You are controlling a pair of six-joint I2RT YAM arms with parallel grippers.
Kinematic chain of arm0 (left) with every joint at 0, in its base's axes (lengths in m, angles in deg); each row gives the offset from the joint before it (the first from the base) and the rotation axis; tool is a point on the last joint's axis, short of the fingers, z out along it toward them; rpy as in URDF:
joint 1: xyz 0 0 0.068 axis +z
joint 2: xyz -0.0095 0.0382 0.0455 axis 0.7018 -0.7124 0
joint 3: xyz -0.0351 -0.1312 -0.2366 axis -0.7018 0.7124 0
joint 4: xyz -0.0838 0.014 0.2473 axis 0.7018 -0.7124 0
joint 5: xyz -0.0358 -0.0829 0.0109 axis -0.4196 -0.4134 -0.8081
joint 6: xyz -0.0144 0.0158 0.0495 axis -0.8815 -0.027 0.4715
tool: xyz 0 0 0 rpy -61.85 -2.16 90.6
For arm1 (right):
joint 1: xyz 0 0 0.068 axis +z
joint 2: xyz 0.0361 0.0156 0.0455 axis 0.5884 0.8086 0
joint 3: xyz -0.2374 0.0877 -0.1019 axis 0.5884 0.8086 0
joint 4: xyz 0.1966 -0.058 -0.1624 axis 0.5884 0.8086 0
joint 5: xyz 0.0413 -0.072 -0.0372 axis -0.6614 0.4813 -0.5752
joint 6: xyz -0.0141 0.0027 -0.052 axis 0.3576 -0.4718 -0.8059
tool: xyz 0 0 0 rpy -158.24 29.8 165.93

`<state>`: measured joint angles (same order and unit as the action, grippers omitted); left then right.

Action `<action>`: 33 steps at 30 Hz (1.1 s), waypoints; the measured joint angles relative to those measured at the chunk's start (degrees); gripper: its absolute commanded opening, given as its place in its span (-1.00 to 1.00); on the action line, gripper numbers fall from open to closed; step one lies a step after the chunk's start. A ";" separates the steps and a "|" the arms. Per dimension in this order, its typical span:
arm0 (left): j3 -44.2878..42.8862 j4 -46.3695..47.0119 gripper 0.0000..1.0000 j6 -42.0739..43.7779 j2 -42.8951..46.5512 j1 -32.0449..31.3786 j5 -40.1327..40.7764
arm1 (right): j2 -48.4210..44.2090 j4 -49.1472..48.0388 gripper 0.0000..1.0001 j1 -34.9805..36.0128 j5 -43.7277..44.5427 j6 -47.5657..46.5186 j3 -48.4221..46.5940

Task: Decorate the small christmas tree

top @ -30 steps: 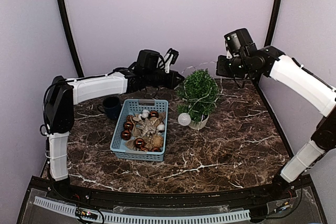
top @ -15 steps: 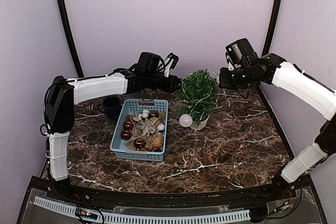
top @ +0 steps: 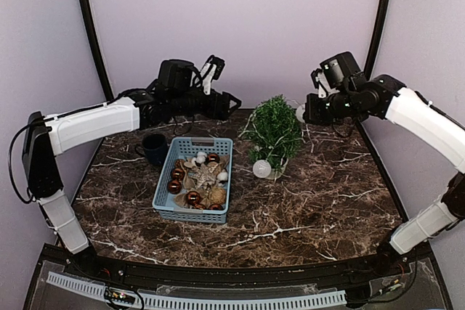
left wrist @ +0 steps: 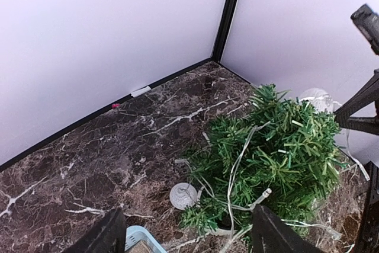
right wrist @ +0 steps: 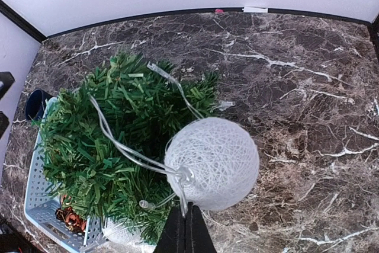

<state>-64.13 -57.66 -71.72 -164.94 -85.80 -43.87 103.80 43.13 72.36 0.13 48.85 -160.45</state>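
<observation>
Green small christmas tree (top: 275, 130) stands on the marble table (top: 327, 194) beside the blue basket (top: 167, 197); right gripper (right wrist: 185, 229) pinches the light string (right wrist: 112, 136) (a white woven ball (right wrist: 212, 163) attached), left gripper (left wrist: 189, 232) gapes wide, empty.

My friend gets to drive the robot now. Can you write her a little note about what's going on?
Left gripper: open, empty, in the air left of the small christmas tree.
Right gripper: shut on the light string's wire right beside a white woven ball, over the tree's right side.
Done: light string draped across the tree; another white ball sits low by its foot.
Left: baubles in the blue basket, none seen on the tree.
</observation>
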 measured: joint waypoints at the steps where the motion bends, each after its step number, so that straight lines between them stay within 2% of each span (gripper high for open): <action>1: 1.46 0.44 0.57 0.02 1.51 0.00 0.76 | 0.00 0.00 -1.00 0.02 -0.48 0.09 0.37; 9: 10.14 2.69 0.60 -0.52 8.48 -0.02 2.40 | -0.02 -0.04 -1.00 0.13 -3.39 1.09 3.30; 10: 11.21 2.99 0.60 -0.70 9.05 -0.02 2.36 | -0.02 -0.02 -0.96 0.13 -3.74 1.16 3.54; 16: 17.57 3.89 0.61 -2.62 12.52 -0.52 2.12 | -0.63 0.02 -0.32 0.17 -4.44 1.86 4.61; 22: 23.08 5.35 0.61 -4.33 16.41 -1.14 2.05 | -6.45 0.50 0.19 0.17 -3.69 2.43 6.27; 28: 26.45 6.54 0.61 -5.95 20.02 -1.55 2.54 | -14.47 -1.07 0.39 0.35 -3.21 3.54 12.79; 33: 30.88 7.89 0.61 -7.91 24.24 -2.60 3.98 | -25.90 -10.01 0.40 2.97 -6.10 4.81 28.74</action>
<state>-33.24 -49.77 -79.64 -140.70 -88.40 -39.90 77.90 33.12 75.33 -5.97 53.66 -131.71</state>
